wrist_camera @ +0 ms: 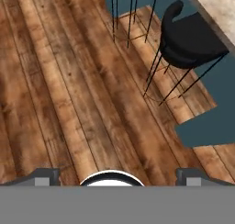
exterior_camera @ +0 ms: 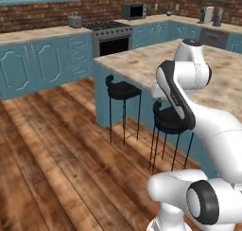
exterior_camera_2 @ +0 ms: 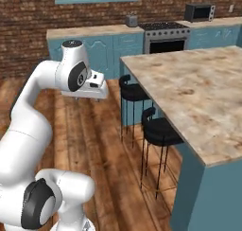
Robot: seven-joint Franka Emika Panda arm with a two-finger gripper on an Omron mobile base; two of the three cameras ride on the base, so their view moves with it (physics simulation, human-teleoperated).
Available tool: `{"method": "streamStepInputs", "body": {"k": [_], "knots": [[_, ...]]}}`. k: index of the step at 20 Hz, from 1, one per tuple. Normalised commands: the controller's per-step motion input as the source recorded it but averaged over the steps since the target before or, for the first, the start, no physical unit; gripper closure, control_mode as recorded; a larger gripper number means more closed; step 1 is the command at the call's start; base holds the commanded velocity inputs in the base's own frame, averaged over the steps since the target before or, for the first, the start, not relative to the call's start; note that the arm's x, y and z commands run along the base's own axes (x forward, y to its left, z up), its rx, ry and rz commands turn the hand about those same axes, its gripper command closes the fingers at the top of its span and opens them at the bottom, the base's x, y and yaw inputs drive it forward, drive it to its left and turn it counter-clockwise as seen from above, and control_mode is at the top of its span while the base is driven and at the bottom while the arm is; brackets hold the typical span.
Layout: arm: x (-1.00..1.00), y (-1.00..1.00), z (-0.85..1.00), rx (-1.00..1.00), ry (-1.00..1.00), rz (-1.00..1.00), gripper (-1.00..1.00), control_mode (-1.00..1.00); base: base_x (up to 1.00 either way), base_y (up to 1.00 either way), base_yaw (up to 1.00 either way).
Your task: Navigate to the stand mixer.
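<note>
On the far back counter at the right stands a small dark appliance [exterior_camera: 218,17] beside a white jug [exterior_camera: 208,14]. It looks like the stand mixer, but it is too small to be sure. My gripper [exterior_camera_2: 90,97] hangs from the arm, pointing down at the wooden floor to the left of the island. In the hand view my gripper [wrist_camera: 117,178] is open, its two fingertips [wrist_camera: 44,177] far apart with nothing between them, and bare floorboards lie below.
A kitchen island [exterior_camera_2: 198,88] with a stone top lies ahead on the right, with two black bar stools [exterior_camera_2: 133,92] [exterior_camera_2: 160,130] along its near side. Blue cabinets, a stove [exterior_camera: 111,36], a microwave [exterior_camera: 133,10] and a toaster [exterior_camera: 74,21] line the back wall. Wooden floor [exterior_camera: 52,145] stretches to the left.
</note>
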Motion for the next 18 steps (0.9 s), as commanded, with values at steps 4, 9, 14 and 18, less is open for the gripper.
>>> {"method": "streamStepInputs", "body": {"k": [4,9,14,18], "knots": [[0.00,0.00,0.00,0.00,0.00,0.00,-1.00,1.00,0.04,-0.01,0.58],[0.00,0.00,0.00,0.00,0.00,0.00,-1.00,1.00,0.76,-0.37,0.20],[0.00,0.00,0.00,0.00,0.00,0.00,-1.00,1.00,0.77,-0.27,0.03],[0.00,0.00,0.00,0.00,0.00,0.00,-1.00,1.00,0.66,-0.01,-0.02]]}}
